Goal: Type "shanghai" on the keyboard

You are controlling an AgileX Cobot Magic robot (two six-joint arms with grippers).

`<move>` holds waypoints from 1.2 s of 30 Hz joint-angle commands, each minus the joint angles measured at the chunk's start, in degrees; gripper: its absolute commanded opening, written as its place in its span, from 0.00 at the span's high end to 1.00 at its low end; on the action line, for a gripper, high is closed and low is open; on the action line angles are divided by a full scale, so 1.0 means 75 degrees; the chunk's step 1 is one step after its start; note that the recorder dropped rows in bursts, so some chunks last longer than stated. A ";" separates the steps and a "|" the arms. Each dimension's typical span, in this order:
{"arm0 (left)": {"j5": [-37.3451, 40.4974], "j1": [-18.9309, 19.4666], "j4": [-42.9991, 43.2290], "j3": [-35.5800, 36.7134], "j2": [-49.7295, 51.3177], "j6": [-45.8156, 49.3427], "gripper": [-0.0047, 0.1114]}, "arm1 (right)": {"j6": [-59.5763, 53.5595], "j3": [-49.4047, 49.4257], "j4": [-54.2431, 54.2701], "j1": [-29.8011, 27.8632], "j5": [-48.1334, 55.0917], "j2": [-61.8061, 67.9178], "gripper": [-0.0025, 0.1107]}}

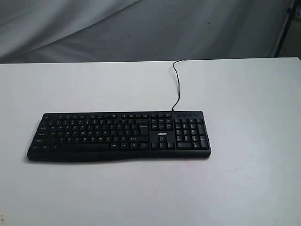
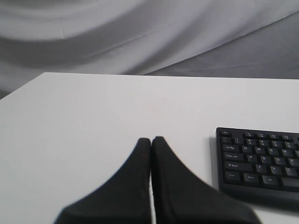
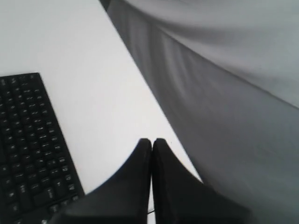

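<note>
The long black keyboard (image 1: 120, 135) lies flat on the white table, its number pad and white acer logo toward the right, its thin black cable (image 1: 177, 84) running to the far edge. Neither gripper shows in the exterior view. In the left wrist view my left gripper (image 2: 151, 140) is shut with nothing in it, off the keyboard's (image 2: 258, 161) Ctrl and Shift end, apart from it. In the right wrist view my right gripper (image 3: 152, 141) is shut and empty, over bare table beside the keyboard (image 3: 30, 149), close to the table's edge.
The white table (image 1: 244, 183) spreads wide around the keyboard. Grey draped cloth (image 1: 141, 28) hangs behind its far edge. A dark stand leg (image 1: 284, 28) stands at the back right. The table edge (image 3: 154, 100) drops off near my right gripper.
</note>
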 commanded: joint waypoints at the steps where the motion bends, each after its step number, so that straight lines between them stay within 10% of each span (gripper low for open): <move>1: -0.0081 0.0019 -0.0005 0.0039 -0.0038 -0.0012 0.95 | -0.0503 -0.0264 0.0727 0.0000 0.0856 0.0557 0.98; 36: -0.0081 0.0019 -0.0005 0.0039 -0.0038 -0.0012 0.95 | -0.1547 -0.0247 0.1812 0.2688 0.0112 0.2431 0.98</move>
